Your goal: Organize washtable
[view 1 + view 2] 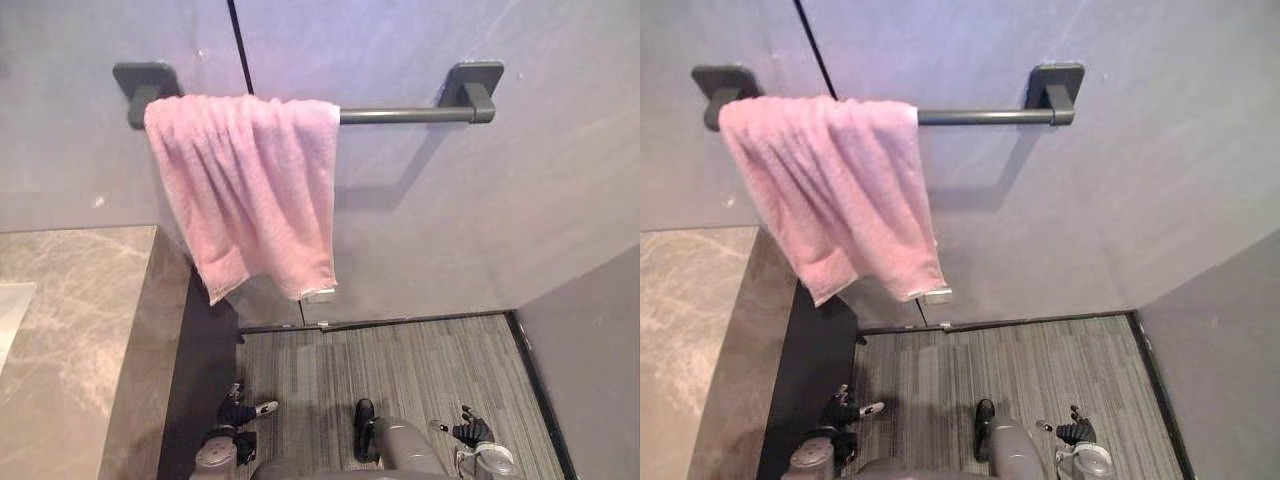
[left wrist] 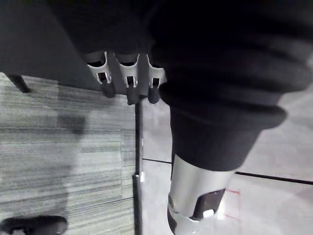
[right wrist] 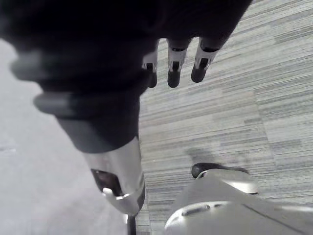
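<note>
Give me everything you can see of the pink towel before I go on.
The towel is pink terry cloth, draped over the left end of a dark rail on the grey wall. It hangs bunched in loose vertical folds, its lower edge slanting, with a white tag at the lower right corner. Only the rail visibly touches it.

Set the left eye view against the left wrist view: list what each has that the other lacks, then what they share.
Left eye view, not the wrist: the pink towel draped over the left end of the dark wall rail, the marble counter, and the right hand low over the floor. Left wrist view, not the eye: the left hand from close, fingers straight and holding nothing. Both: the left hand itself and the grey striped carpet.
</note>
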You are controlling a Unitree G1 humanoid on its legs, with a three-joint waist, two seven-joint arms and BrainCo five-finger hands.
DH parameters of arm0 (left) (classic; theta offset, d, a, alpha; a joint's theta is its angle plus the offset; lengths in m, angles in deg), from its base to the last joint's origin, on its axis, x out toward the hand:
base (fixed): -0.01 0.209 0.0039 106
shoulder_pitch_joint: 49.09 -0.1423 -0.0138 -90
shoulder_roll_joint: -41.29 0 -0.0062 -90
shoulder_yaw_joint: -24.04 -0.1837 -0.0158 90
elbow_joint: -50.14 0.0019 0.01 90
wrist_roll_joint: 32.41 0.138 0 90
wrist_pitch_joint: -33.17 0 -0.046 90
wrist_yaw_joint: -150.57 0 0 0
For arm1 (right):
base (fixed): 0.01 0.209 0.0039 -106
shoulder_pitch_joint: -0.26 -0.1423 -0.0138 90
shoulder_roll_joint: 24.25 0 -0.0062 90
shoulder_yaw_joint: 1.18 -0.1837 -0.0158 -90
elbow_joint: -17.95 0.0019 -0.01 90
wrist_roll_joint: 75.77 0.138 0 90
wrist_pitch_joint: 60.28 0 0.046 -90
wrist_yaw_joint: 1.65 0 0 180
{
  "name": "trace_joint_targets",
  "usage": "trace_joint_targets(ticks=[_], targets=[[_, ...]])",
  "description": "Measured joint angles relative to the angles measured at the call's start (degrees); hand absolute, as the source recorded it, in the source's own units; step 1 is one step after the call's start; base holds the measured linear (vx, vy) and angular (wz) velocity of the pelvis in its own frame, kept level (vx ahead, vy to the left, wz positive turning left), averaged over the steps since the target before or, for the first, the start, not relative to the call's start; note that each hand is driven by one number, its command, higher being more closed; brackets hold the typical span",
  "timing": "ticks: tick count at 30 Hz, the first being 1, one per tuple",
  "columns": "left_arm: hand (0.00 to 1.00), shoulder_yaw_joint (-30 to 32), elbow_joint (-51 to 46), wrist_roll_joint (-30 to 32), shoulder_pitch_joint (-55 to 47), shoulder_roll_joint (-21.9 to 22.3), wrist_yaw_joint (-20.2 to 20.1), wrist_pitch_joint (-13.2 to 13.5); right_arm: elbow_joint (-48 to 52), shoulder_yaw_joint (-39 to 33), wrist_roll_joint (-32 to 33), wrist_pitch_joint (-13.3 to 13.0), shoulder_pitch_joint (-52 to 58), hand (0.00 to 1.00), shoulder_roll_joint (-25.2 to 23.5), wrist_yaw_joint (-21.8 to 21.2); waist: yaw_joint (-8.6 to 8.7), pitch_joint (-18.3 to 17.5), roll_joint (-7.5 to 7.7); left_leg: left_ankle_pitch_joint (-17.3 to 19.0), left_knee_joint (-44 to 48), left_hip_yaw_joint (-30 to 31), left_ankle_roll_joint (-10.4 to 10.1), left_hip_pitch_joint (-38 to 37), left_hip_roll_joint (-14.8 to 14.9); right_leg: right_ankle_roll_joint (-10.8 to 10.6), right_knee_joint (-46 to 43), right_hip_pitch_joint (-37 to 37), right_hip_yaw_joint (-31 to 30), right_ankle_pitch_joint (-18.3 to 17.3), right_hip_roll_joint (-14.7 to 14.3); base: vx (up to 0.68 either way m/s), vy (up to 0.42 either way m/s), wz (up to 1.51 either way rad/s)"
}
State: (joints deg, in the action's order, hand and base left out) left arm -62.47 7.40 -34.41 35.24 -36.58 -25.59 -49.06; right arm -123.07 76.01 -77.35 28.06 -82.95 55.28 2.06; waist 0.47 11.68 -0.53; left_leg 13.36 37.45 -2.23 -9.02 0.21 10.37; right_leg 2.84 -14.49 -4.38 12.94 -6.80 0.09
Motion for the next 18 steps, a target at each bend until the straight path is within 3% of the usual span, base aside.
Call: trace_joint_targets(ticks=[1, 3, 5, 6, 7, 8, 10, 18], targets=[[0.0, 0.1, -0.01, 0.0, -0.29, 0.56, 0.01, -0.04, 0.91, -0.14, 0.31, -0.07, 0.08, 0.0, -0.29, 0.11, -1.04, -0.01, 0.03, 1.04, 5.2, -3.38, 1.14, 2.37, 1.77, 0.23, 1.15, 2.52, 0.38, -0.14, -0.07, 0.19, -0.068, 0.24], [0.0, 0.09, -0.32, 0.0, -0.49, 1.19, 0.02, -0.05, 2.2, -0.49, 0.78, -0.39, -0.42, 0.0, -0.54, 0.23, -1.51, -0.07, 0.49, 2.1, 3.66, -6.41, 2.99, 5.53, 2.8, 0.21, 3.21, 4.66, 0.72, -0.14, 0.16, 0.14, -0.011, 0.08], [0.0, 0.1, -0.68, -0.01, -0.61, 1.03, 0.05, -0.05, 2.4, -0.68, 1.08, -0.41, -1.6, 0.0, -0.58, 0.53, -1.59, -0.2, 0.3, 2.25, -4.78, -6.57, 3.9, 7.54, 2.08, -0.22, 3.82, 5.13, 0.67, -0.21, 0.53, 0.11, 0.068, 0.03], [0.0, 0.06, -0.52, -0.03, -0.75, 0.95, 0.07, -0.08, 2.34, -0.69, 1.11, -0.42, -1.89, 0.0, -0.51, 0.83, -1.53, -0.49, -0.28, -0.41, -13.82, -5.43, 4.13, 7.52, 1.12, -1.44, 3.59, 5.06, 0.46, -0.6, 0.59, 0.07, 0.107, -0.06], [0.0, -0.02, -0.39, -0.02, -0.94, 0.79, 0.04, -0.07, 1.96, -0.76, 1.09, -0.38, -2.02, 0.0, -0.61, 1.08, -1.67, -0.63, -0.79, -3.33, -16.47, -4.76, 3.94, 7.51, 0.49, -2.13, 3.51, 5.09, -0.04, -0.86, 0.53, 0.15, 0.163, -0.07], [0.0, -0.07, 0.32, -0.04, -1.18, 0.09, 0.21, -0.12, 0.84, -0.57, 1.09, -0.27, -1.87, 0.0, -1.22, 1.18, -1.81, -1.32, 0.53, -4.26, -19.22, -5.08, 4.37, 5.78, -1.0, -3.23, 4.21, 5.24, -1.12, -0.52, 1.36, 0.15, 0.141, -0.07], [0.0, -0.11, 0.73, -0.03, -1.18, -0.67, 0.25, -0.14, 0.53, -0.71, 1.02, -0.25, -1.31, 0.0, -1.4, 1.23, -2.13, -1.9, 1.58, -4.82, -21.08, -5.92, 5.03, 5.03, -2.55, -4.03, 5.38, 5.43, -1.75, -0.12, 2.6, 0.14, 0.123, -0.09], [0.0, -0.18, 2.6, 0.46, -1.13, -2.53, 0.15, -0.21, -2.13, -0.58, 0.29, -0.33, -1.1, 0.0, -1.48, 1.17, -2.69, -2.33, 1.94, -6.3, -27.21, -6.72, 5.72, 0.07, -5.43, -4.85, 6.85, 7.09, -3.67, -0.3, 4.16, 0.05, 0.044, -0.07]])
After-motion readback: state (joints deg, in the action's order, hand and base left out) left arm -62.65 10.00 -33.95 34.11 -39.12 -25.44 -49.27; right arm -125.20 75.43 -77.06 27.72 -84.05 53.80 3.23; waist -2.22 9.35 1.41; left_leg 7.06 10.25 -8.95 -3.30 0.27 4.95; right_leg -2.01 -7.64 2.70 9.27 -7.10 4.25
